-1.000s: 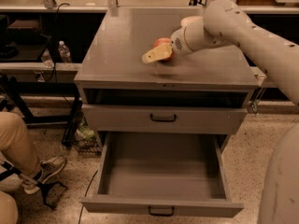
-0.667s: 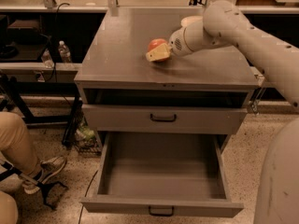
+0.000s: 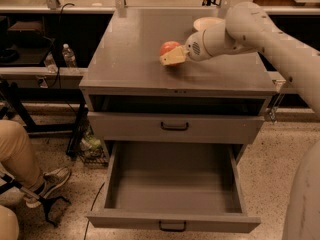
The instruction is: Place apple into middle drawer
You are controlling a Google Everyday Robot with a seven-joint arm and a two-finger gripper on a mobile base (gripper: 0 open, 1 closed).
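The red-orange apple (image 3: pixel 168 47) is over the middle of the grey cabinet top (image 3: pixel 130 59). My gripper (image 3: pixel 172 56) reaches in from the right, and its cream fingers (image 3: pixel 173 58) are closed around the apple's near side. The middle drawer (image 3: pixel 172 194) is the lowest one. It is pulled fully out below, a deep grey tray with nothing in it, and its black handle (image 3: pixel 172 226) is at the front. The drawer lies below and nearer to the camera than the gripper.
A shallow white bowl (image 3: pixel 207 23) sits at the back right of the cabinet top, partly behind my arm. The drawer front above (image 3: pixel 175 126) is closed. A person's leg and shoe (image 3: pixel 30 169) are at the left. A water bottle (image 3: pixel 68 56) stands on the left bench.
The gripper has closed most of the way, and the apple now shows more clearly between the fingers. The drawers have not moved.
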